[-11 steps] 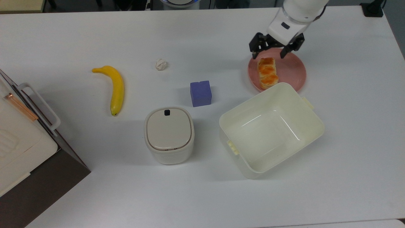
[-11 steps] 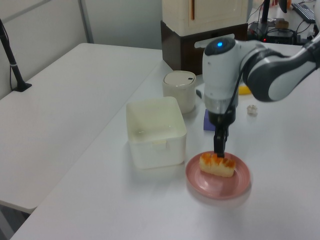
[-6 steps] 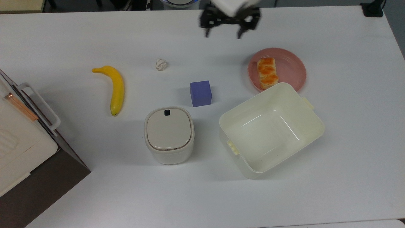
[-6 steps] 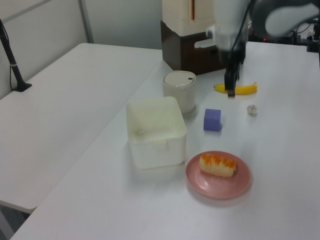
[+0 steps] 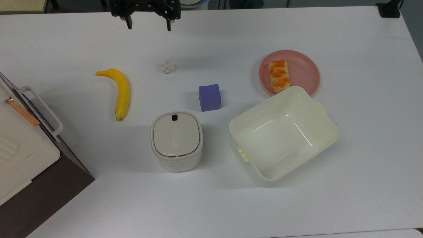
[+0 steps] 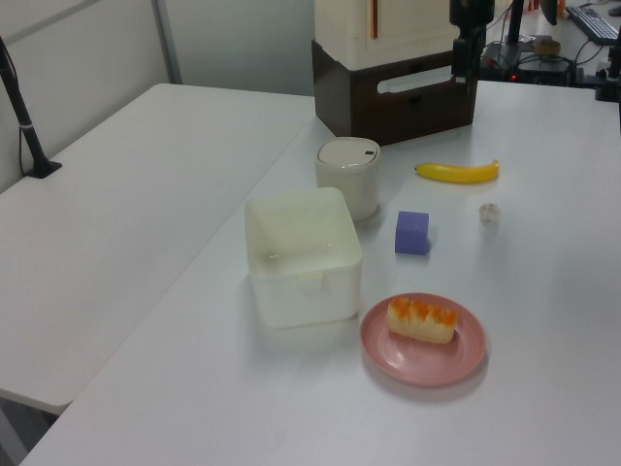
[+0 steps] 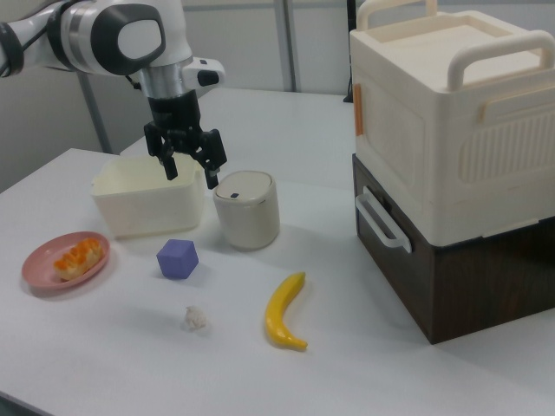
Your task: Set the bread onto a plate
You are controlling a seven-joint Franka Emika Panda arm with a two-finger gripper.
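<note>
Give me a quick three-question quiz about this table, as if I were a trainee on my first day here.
1. True or false: the bread lies on the pink plate.
2. In the top view, what sits nearest the purple cube? A) banana B) lidded round container C) cream tub
3. Is the end effector open or shut, and is it holding anything?

Key
1. True.
2. B, the lidded round container.
3. Open, with nothing between its fingers.
</note>
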